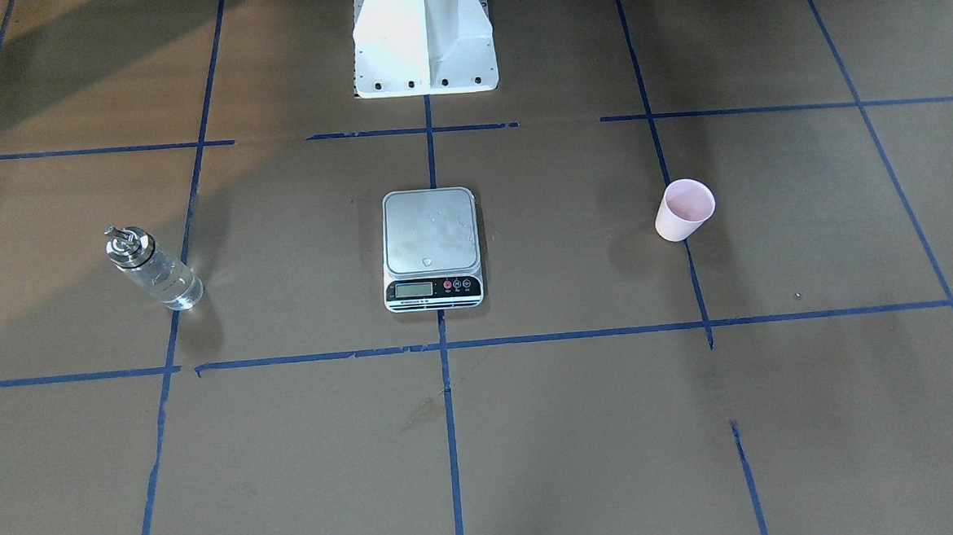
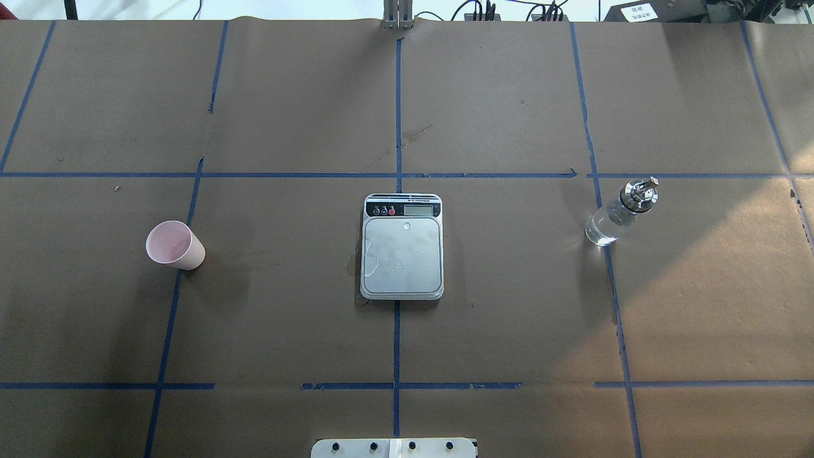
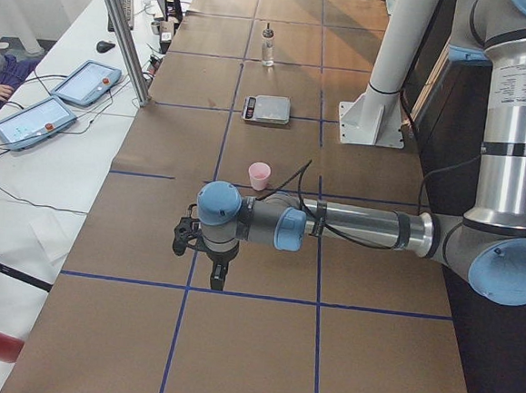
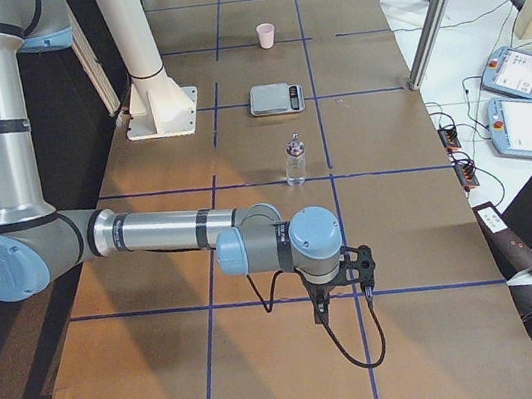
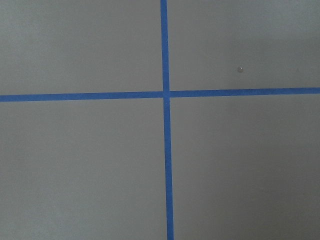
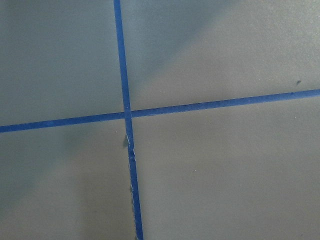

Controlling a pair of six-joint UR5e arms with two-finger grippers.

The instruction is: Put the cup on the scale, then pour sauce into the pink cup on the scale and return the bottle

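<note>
Nearest the left-end camera, the left arm lies stretched low over the counter (image 2: 286, 318), its left claw (image 3: 215, 279) hanging point-down above a blue tape (image 5: 165, 150) crossing, farther from the scale (image 2: 407, 267) than the cup (image 2: 173, 245) is. It holds nothing. How far it is open I cannot tell, since its wrist camera sees tape and brown paper alone. The right claw (image 4: 321, 314) mirrors it on the far side of the bottle (image 2: 619, 213) from the scale, equally empty, its opening equally unreadable.

The scale sits centred before the robot's base, its display strip turned away from the robot towards the operators' side, probably so they can read it. A few droplets lie on its plate. The cup stands upright, well apart from the scale on the robot's left. The bottle stands upright, well apart on the robot's right, with its sauce barely showing through the glass.

This layout looks chosen to split the work: cup for the left arm, bottle for the right, scale within reach of both. Nothing of the task is done yet; fetching the cup comes first.
</note>
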